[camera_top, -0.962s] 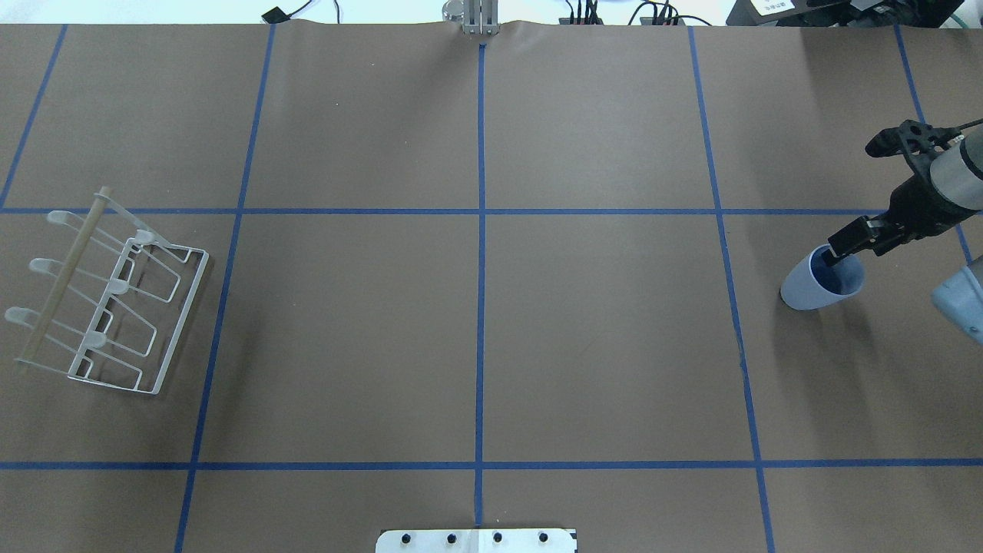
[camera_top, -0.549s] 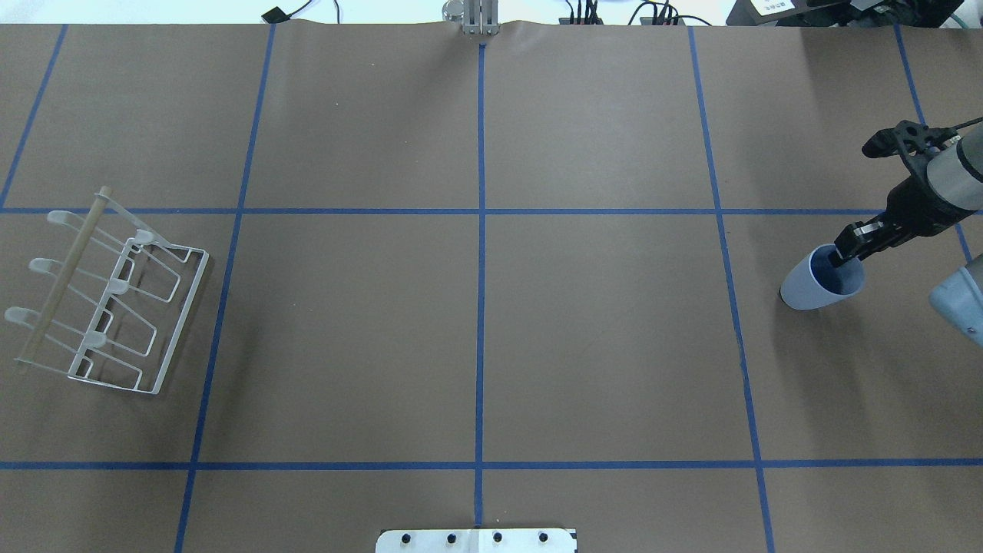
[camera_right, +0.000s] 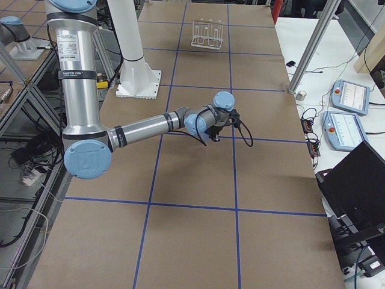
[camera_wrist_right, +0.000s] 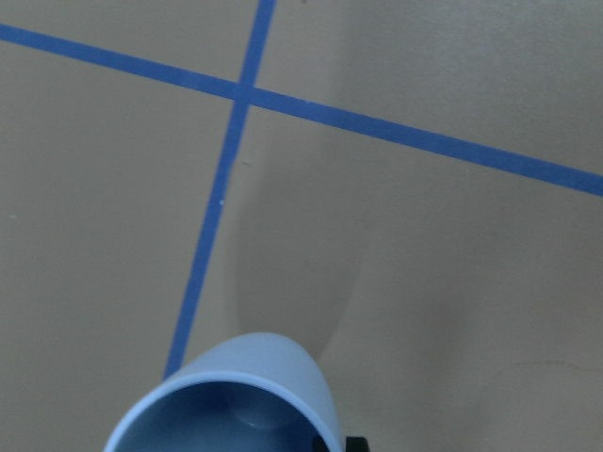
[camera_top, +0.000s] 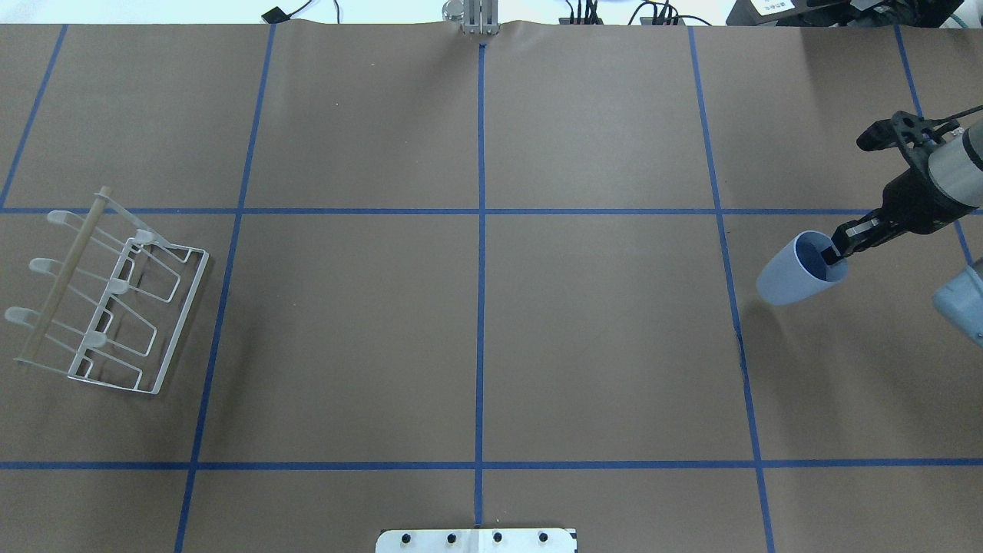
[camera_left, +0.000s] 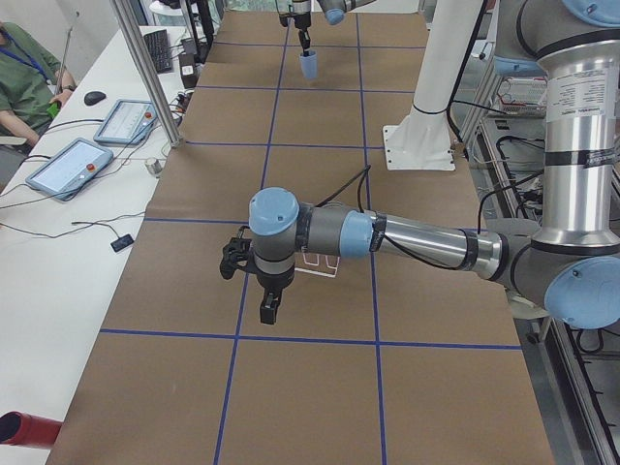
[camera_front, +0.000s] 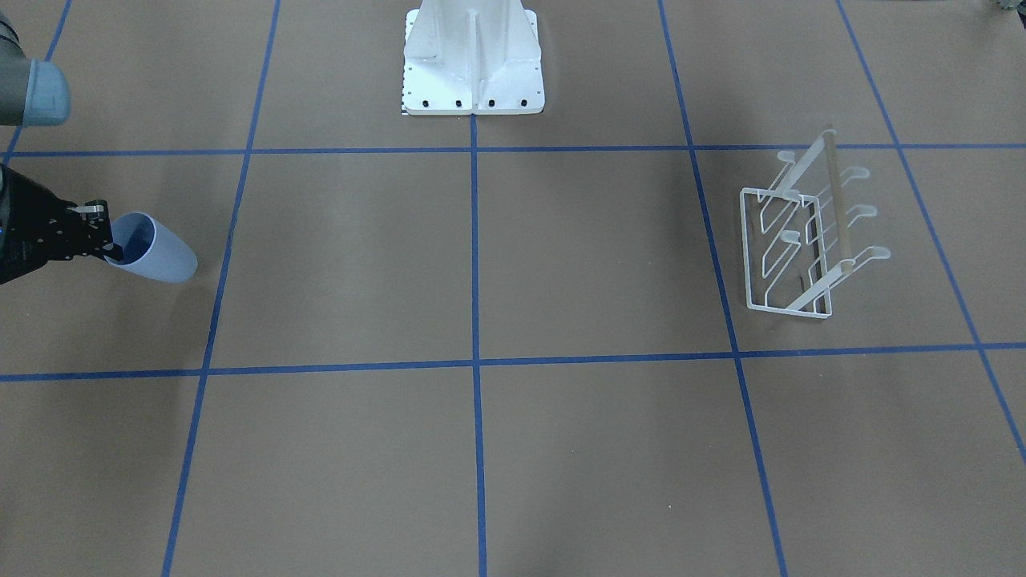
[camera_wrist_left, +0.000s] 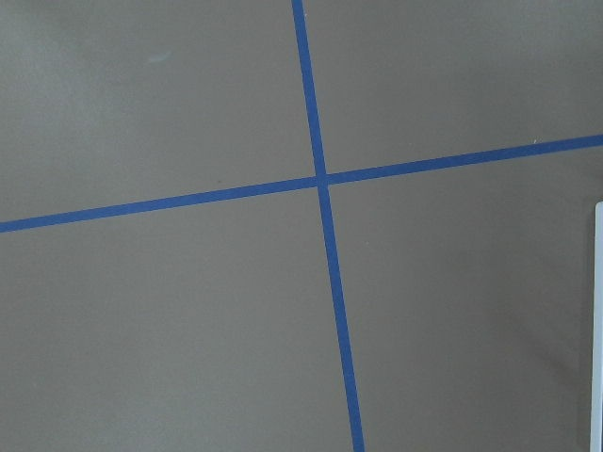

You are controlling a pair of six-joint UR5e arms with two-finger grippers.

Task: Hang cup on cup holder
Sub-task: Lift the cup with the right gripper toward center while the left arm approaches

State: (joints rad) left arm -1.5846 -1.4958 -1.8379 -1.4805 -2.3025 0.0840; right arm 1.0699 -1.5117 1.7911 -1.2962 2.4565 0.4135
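The cup (camera_top: pixel 799 270) sits at the right end of the desk (camera_top: pixel 599 346), just right of a blue tape line (camera_top: pixel 726 253) that runs away from me. It is tilted: the open rim faces up and toward my right arm, and the narrower base points away toward the middle of the desk. My right gripper (camera_top: pixel 833 250) has it by the rim, one finger down inside the mouth and the other outside the wall, closed on the thin plastic between them. In the front-facing view the same hold shows, the right gripper (camera_front: pixel 108 240) at the cup's (camera_front: pixel 156 250) mouth. My right wrist camera sees only the cup's upper wall and dark inside (camera_wrist_right: pixel 236 395) at the bottom of its view, with a soft shadow on the brown paper past it. I cannot say for sure whether the base touches the surface.

The cup holder (camera_top: pixel 61 283) stands well apart, at the far left end of the desk, its wooden rod on top and its prongs bare. The white robot base (camera_front: pixel 473 56) is at my edge, between the two.

My left gripper (camera_left: pixel 269 310) hangs above the desk, pointing down, near the cup holder (camera_left: pixel 325 262), which peeks out behind the forearm. Whether it is spread or closed I cannot tell.
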